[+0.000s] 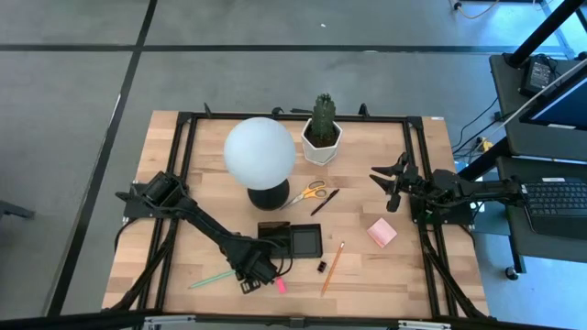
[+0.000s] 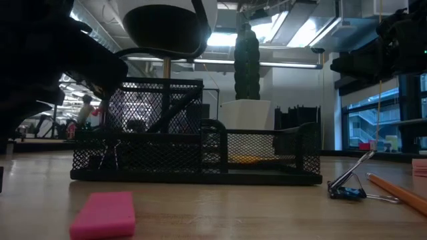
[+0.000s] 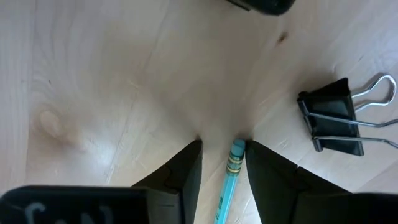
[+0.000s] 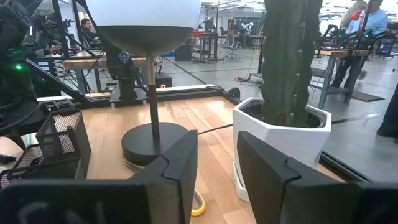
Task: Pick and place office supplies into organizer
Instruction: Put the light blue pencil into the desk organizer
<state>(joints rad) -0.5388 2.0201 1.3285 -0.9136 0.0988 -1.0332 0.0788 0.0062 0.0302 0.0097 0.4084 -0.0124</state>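
A green pencil (image 1: 213, 278) lies flat on the table near its front edge. Its eraser end (image 3: 237, 151) sits between the two fingers of my left gripper (image 3: 222, 144), which points straight down and is open just left of the black mesh organizer (image 1: 293, 240). A black binder clip (image 3: 339, 118) lies close by. A pink eraser (image 1: 280, 286), another binder clip (image 1: 323, 267) and an orange pencil (image 1: 332, 268) lie in front of the organizer. My right gripper (image 1: 390, 179) hangs open above the table's right side, holding nothing. My left gripper stands with one finger on each side of the green pencil's eraser end (image 3: 237, 151), coming from above and lying across the pencil. The pencil lies flat on the table, nearer to one finger (image 3: 264, 163). I cannot tell whether that finger touches it.
A white globe lamp (image 1: 260, 151) and a potted cactus (image 1: 322, 128) stand at the back. Yellow-handled scissors (image 1: 307, 192) and a black pen (image 1: 325, 202) lie behind the organizer. A pink sticky-note pad (image 1: 382, 233) lies at the right.
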